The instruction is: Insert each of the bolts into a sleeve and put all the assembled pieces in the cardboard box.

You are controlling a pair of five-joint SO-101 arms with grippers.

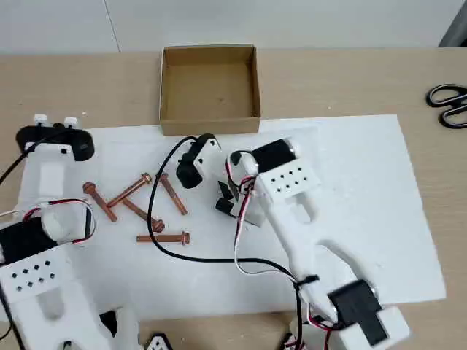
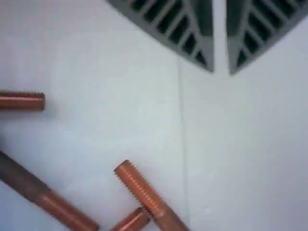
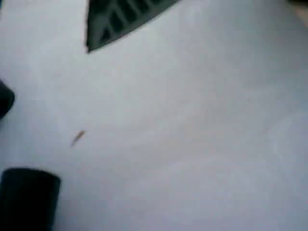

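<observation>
Several copper bolts (image 1: pixel 141 214) lie loose on the white sheet (image 1: pixel 350 219), left of centre. The open cardboard box (image 1: pixel 209 87) stands at the back with nothing in it. My left gripper (image 2: pixel 220 57) is slightly open with nothing in it and hovers just beside the threaded bolt ends (image 2: pixel 144 192). In the high view it (image 1: pixel 55 140) sits left of the bolts. My right gripper (image 1: pixel 225 198) is low over the sheet, right of the bolts. It is open, with one finger (image 3: pixel 115 21) showing. A black sleeve (image 3: pixel 29 197) stands close by it, untouched.
Scissors (image 1: pixel 449 106) lie at the table's far right edge, off the sheet. A black cable (image 1: pixel 157 219) loops across the sheet between the bolts and the right arm. The sheet's right half is bare.
</observation>
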